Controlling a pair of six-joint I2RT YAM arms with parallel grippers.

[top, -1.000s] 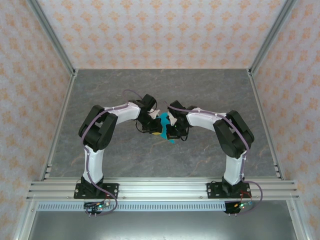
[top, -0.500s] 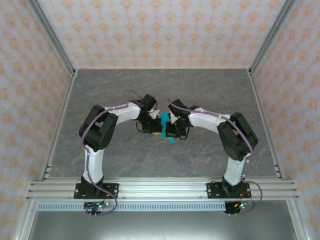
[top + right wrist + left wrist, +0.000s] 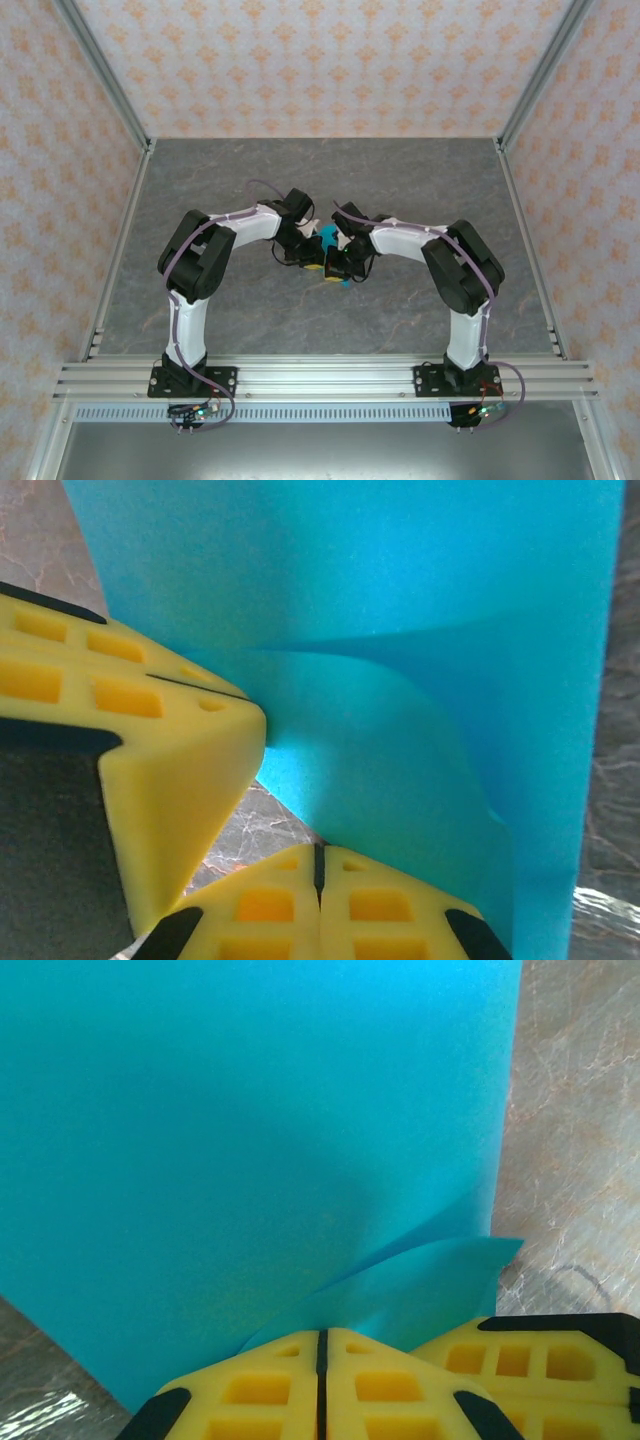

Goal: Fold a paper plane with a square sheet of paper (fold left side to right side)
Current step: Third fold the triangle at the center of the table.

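The square sheet of paper [image 3: 329,238] is bright cyan and lies under both grippers on the middle of the table. In the left wrist view the sheet [image 3: 250,1130] stands broad in front, with a lower flap curling down into the seam of my left gripper [image 3: 322,1335], whose yellow fingers are shut on it. In the right wrist view the sheet [image 3: 400,630] bends over itself, and its lower edge is pressed down by my right gripper [image 3: 318,865], also shut. The two grippers [image 3: 316,262] [image 3: 334,268] sit almost touching, and the left one's fingers [image 3: 170,750] crowd the right wrist view.
The grey marbled table [image 3: 200,180] lies below the paper. Aluminium frame posts [image 3: 105,80] and patterned walls enclose it on three sides, and a rail [image 3: 320,378] runs along the near edge by the arm bases.
The right gripper has edged left toward the left one, and it now covers more of the sheet, so less cyan shows from above. Both grips stay shut.
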